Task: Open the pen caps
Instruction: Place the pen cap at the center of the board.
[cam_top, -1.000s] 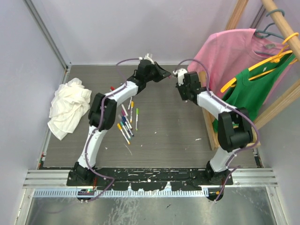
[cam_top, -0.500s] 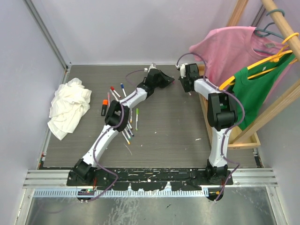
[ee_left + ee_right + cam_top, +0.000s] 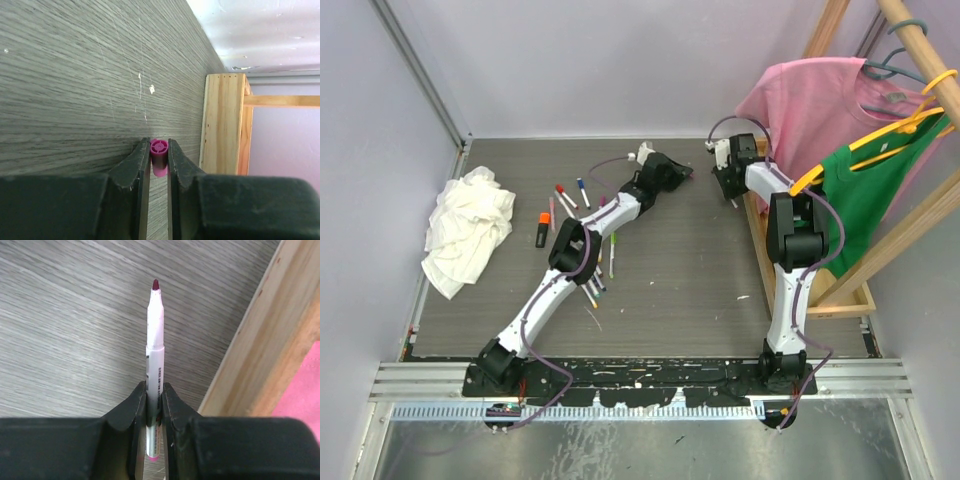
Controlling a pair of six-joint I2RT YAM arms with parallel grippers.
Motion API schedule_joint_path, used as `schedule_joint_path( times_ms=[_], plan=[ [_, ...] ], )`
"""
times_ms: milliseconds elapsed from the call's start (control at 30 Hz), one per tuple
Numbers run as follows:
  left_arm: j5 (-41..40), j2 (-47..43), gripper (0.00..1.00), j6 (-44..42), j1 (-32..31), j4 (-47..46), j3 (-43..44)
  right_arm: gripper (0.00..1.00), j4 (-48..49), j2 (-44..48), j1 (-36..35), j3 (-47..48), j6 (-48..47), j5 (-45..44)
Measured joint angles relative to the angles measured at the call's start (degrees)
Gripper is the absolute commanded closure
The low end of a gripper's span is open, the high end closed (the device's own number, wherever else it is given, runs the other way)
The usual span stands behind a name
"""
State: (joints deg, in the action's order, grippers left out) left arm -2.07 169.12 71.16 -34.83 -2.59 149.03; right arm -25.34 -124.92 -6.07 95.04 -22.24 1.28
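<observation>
Both clamped, L pincer [image 3: 159, 146] cap [image 3: 159, 159], R [image 3: 154, 388] pen [image 3: 155, 335]

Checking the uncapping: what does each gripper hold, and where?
Left gripper: magenta cap, by its sides. Right gripper: uncapped pen, by its rear barrel.

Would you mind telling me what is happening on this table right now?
The left end effector pinches a small magenta plastic cap. The right end effector holds a thin white-barrelled pen with its dark-red tip bare. Cap and pen are apart, so this one is open. More pens lie loose on the grey table.
</observation>
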Motion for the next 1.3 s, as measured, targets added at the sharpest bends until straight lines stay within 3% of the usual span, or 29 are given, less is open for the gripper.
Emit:
schedule_joint_path(
  times_ms=[233,667,1300],
  plan=[
    [-1.4,0.0,0.78,0.68,-0.17,0.17,0.0,0.69,-2.43,-1.77,0.94,2.29,-2.91,1.86],
    [-1.7,0.0,0.7,1.73,-0.22,0.2,0.0,0.67,-3.43,-2.14,0.87,3.1,-4.22,3.26],
    [-3.08,-3.02,0.65,0.79,-0.31,4.61,-2.1,0.82,-5.51,-2.62,0.96,4.09,-6.16,6.51]
  ],
)
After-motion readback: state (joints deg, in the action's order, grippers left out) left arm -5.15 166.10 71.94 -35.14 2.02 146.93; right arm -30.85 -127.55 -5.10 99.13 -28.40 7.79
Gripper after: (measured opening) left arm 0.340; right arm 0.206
